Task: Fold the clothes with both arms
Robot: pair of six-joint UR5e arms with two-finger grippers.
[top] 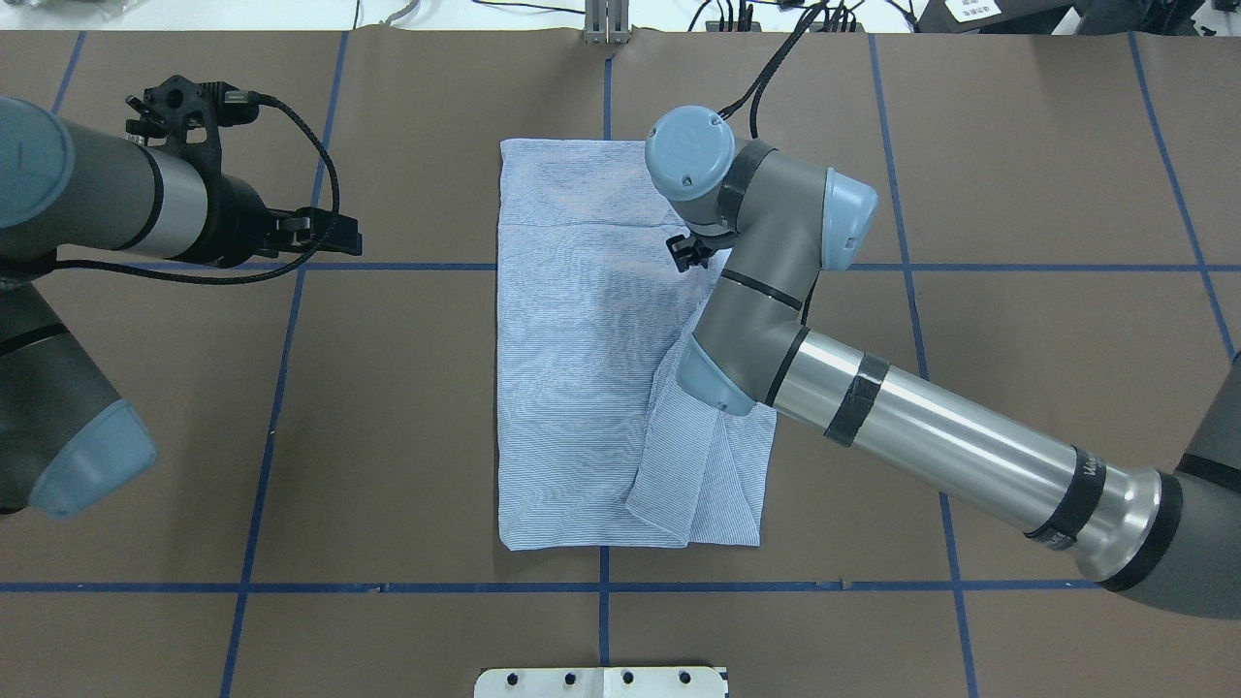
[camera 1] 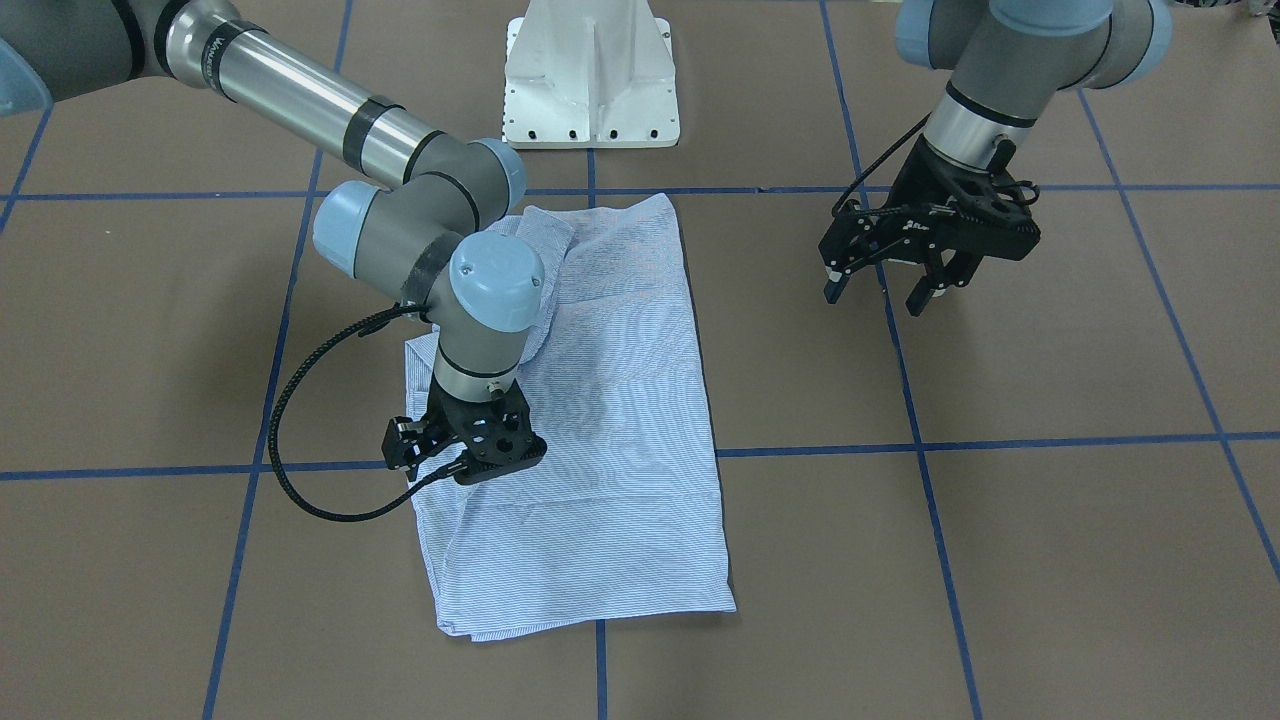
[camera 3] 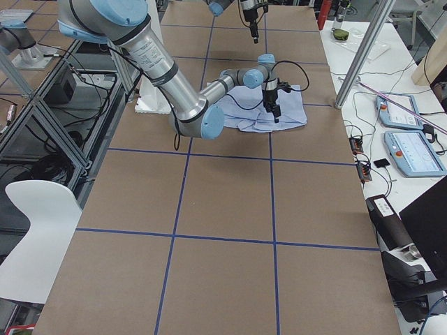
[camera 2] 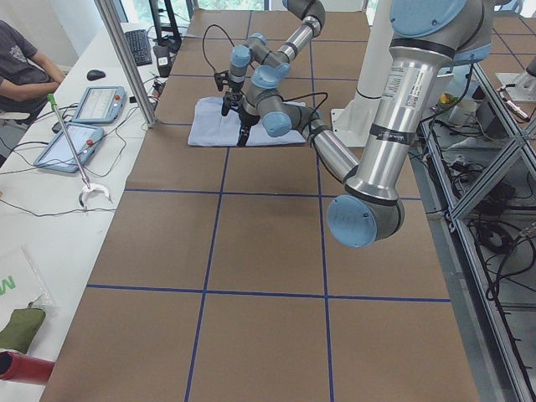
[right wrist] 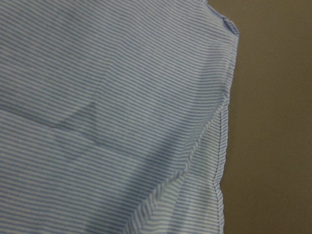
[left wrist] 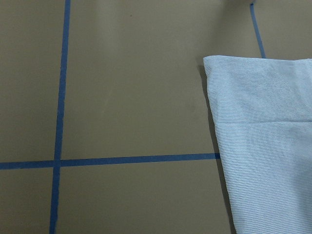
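Note:
The light blue-and-white striped shirt lies folded into a long rectangle in the middle of the table, with a folded-in flap along one long side. My right gripper points straight down onto the shirt near that long edge. Its fingers are hidden under its body and it is open just above the cloth. The right wrist view is filled with puckered striped cloth and its hem. My left gripper is open and empty, hovering above bare table well clear of the shirt. The left wrist view shows the shirt's corner.
The white pedestal base stands at the robot's side of the table. Blue tape lines cross the brown table. In the exterior left view, tablets lie on a side bench and a seated person is beside them.

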